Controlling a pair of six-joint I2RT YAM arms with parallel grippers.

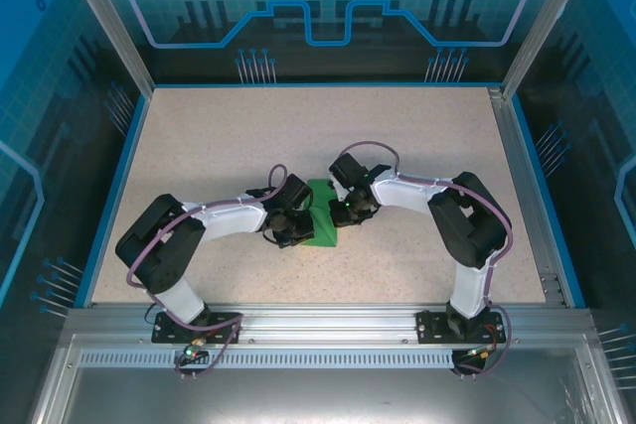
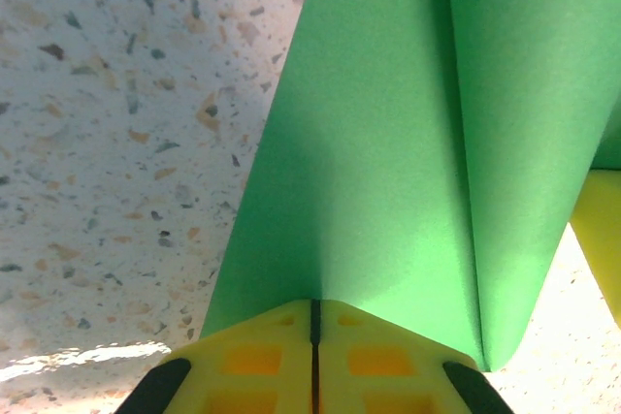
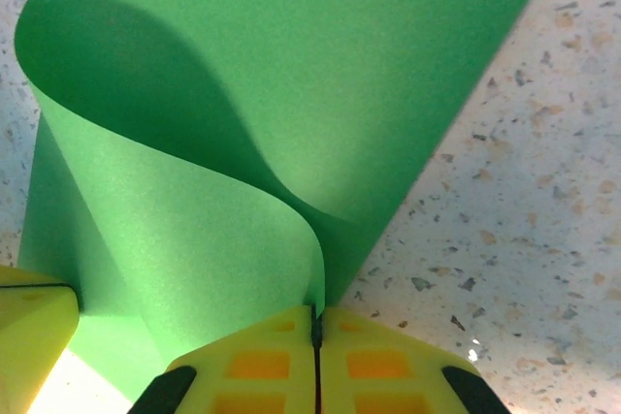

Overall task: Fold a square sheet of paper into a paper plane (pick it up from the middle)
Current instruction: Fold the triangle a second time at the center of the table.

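The square sheet of paper (image 1: 324, 217) is bright green and lies bent over on itself in the middle of the table, between the two grippers. My left gripper (image 1: 295, 232) is at its left side, and the yellow fingers (image 2: 262, 356) are shut with the sheet (image 2: 388, 143) pinched at their tips (image 2: 313, 305). My right gripper (image 1: 345, 212) is at its right side, shut (image 3: 316, 313) on a curled edge of the sheet (image 3: 194, 220). The paper (image 3: 291, 36) arches up in a loose roll, with no sharp crease showing. Each wrist view catches a yellow finger of the other gripper (image 2: 604, 239) (image 3: 29, 332).
The speckled beige tabletop (image 1: 298, 136) stretches open behind and to both sides of the paper. Blue edging and an aluminium frame (image 1: 527, 176) border it. The arm bases (image 1: 184, 320) (image 1: 462, 325) sit on the near metal rail.
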